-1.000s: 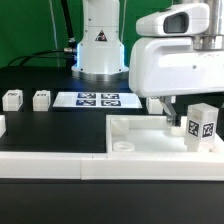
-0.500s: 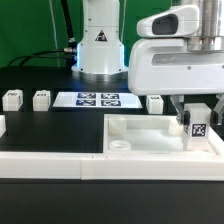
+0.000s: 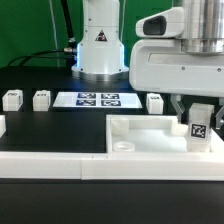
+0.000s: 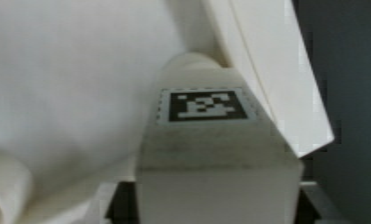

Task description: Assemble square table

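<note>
Fingers [image 3: 181, 108] grip a leg [image 3: 200, 127] by its flat sides over the tabletop [image 3: 140, 135]; it looks light, hard and smooth, so hold firm.

So the whole thing sits on a black table [image 3: 40, 125]. The arm's white base [image 3: 100, 55] stands at the back. In front of it the marker board [image 3: 98, 99] lies flat. Three loose legs are in that same row: one leg [image 3: 12, 99] far on the exterior view's left, another leg [image 3: 41, 98] near it, and a third leg [image 3: 155, 102] on the board's other side. There's also a white bit [image 3: 2, 125] cut off at the left edge, can't tell what. The square tabletop [image 3: 140, 124] lies rim-up nearer the front, just behind the long white wall strip [image 3: 50, 165].
</note>
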### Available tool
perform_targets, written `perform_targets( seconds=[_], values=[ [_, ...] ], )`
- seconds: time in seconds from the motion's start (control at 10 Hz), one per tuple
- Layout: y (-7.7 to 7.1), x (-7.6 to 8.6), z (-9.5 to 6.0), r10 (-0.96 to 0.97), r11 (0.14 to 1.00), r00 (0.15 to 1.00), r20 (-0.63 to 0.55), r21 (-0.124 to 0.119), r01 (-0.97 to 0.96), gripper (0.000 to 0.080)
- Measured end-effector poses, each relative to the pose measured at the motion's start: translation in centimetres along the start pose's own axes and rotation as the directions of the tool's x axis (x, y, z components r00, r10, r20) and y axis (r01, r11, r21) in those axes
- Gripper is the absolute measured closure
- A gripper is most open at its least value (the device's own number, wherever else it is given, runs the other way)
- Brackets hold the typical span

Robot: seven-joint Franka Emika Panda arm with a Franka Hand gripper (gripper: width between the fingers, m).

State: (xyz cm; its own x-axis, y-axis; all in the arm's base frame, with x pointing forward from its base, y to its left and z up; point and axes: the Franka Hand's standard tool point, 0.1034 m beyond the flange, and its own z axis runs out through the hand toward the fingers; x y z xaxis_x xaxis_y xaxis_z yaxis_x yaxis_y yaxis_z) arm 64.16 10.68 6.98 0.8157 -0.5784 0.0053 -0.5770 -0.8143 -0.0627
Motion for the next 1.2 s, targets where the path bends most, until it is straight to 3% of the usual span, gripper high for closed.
perform_targets(
  seconds=[0.2,0.3,0.5,1.0,1.2],
  values=[
    [0.15,-0.12,0.02,0.232,0.973,0.972,0.028,-0.020,-0.231,0.0509],
    [0.22,-0.24,0.01,0.370,0.929,0.928,0.035,-0.039,-0.369,0.0509],
    [0.29,-0.44,0.01,0.568,0.823,0.823,0.029,-0.056,-0.566,0.0509],
    [0.55,-0.69,-0.12,0.861,0.508,0.509,0.001,-0.064,-0.859,0.0509],
    [0.57,-0.81,-0.01,0.887,0.461,0.462,-0.003,-0.066,-0.885,0.0509]
  ],
)
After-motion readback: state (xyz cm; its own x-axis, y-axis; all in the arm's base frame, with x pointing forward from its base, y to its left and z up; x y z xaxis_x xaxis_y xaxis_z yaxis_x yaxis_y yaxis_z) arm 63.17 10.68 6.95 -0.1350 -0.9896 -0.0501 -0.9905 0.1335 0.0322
